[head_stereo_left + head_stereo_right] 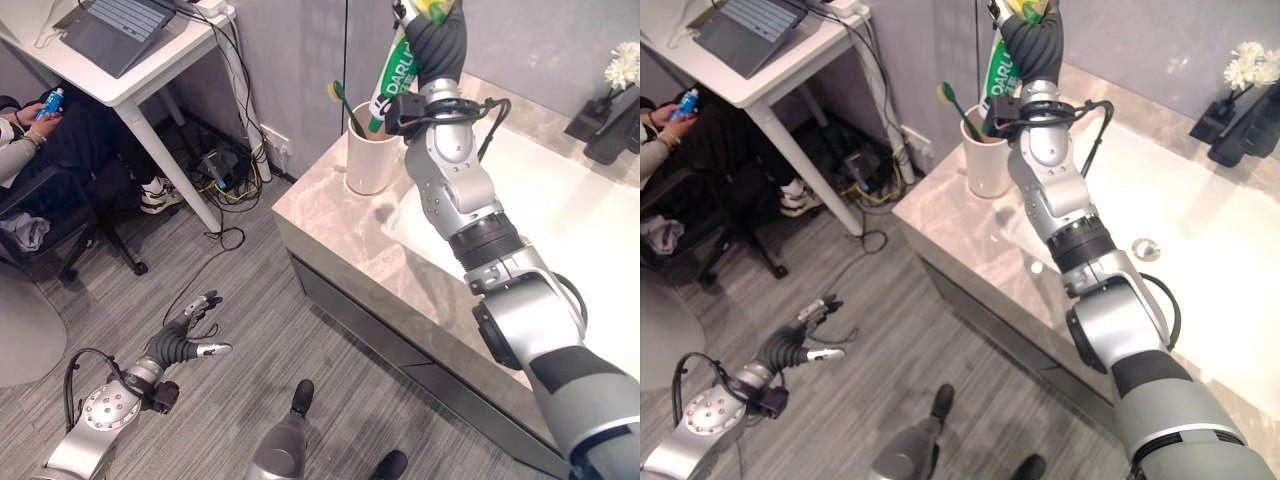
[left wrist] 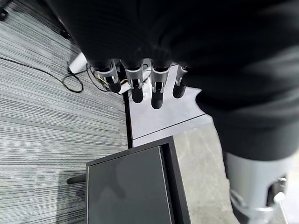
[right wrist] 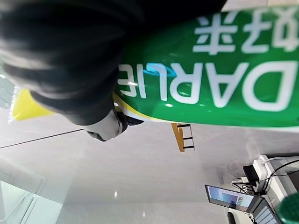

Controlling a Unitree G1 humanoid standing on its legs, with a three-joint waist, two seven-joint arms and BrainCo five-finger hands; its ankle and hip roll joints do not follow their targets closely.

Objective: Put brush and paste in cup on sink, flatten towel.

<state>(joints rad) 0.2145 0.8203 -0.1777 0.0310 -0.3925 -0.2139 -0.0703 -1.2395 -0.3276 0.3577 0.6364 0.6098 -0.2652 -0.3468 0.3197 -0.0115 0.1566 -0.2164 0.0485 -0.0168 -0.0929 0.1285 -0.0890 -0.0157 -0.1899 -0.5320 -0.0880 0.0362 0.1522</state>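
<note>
Upper centre: right hand [image 1: 437, 45] grips the green toothpaste tube [image 1: 392, 75], its lower end in the cup [image 1: 371, 160] beside the toothbrush [image 1: 344, 106]. Lower left: left hand [image 1: 185, 340] hangs relaxed, holding nothing.

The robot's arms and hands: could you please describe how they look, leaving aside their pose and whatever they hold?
Both arms are silver-grey metal with rounded joint housings and black bands between segments. A black cable loops beside the right wrist. The right hand and left hand each wear a dark ribbed cover over the back and wrist. The left hand's fingers are silver with dark tips.
</note>
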